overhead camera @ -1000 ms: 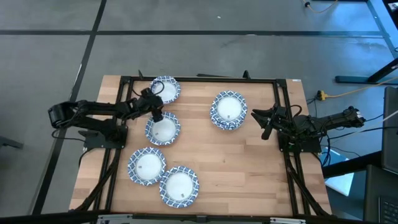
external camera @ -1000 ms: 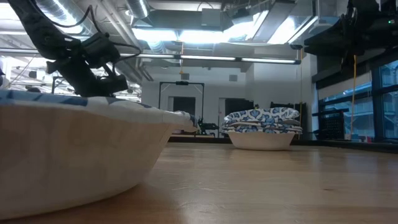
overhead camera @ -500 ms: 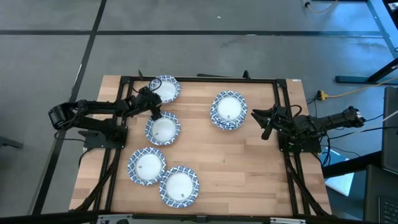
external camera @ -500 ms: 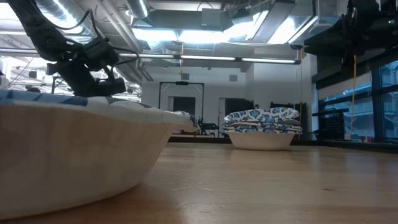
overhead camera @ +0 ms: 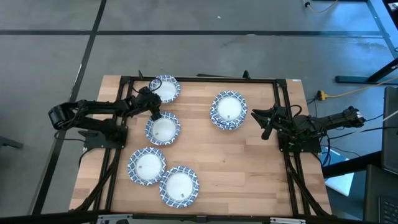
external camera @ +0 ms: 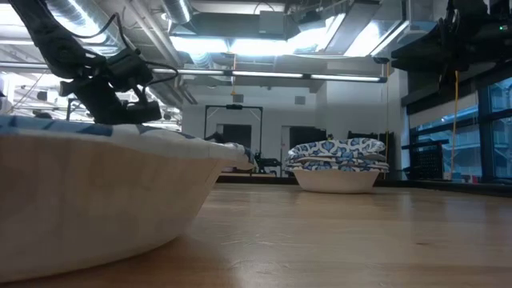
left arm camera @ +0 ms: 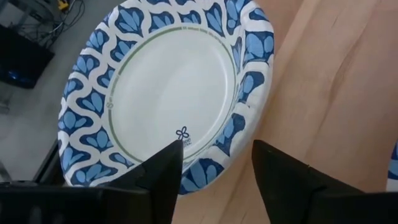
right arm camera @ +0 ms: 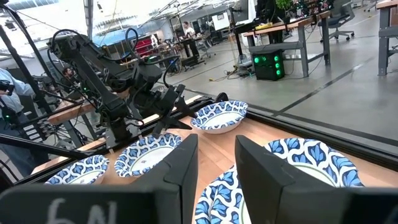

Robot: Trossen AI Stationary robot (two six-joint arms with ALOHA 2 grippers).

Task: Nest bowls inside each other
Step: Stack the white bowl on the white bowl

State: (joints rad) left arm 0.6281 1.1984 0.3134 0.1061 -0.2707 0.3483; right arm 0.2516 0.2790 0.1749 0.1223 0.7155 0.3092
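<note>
Bowl (left arm camera: 168,99) under the spread-fingered left gripper (left arm camera: 214,168) bears a small blue flower mark, no legible writing.

Four bowls (overhead camera: 163,129) at table (overhead camera: 249,168) left, a stack right of centre

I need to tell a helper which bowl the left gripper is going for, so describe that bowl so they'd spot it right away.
Start at the table's far left corner in the high view. The bowl there sits right by the left gripper, whose open fingers frame its rim. Unlike the others, it is the farthest back, touching the frame rail.
</note>
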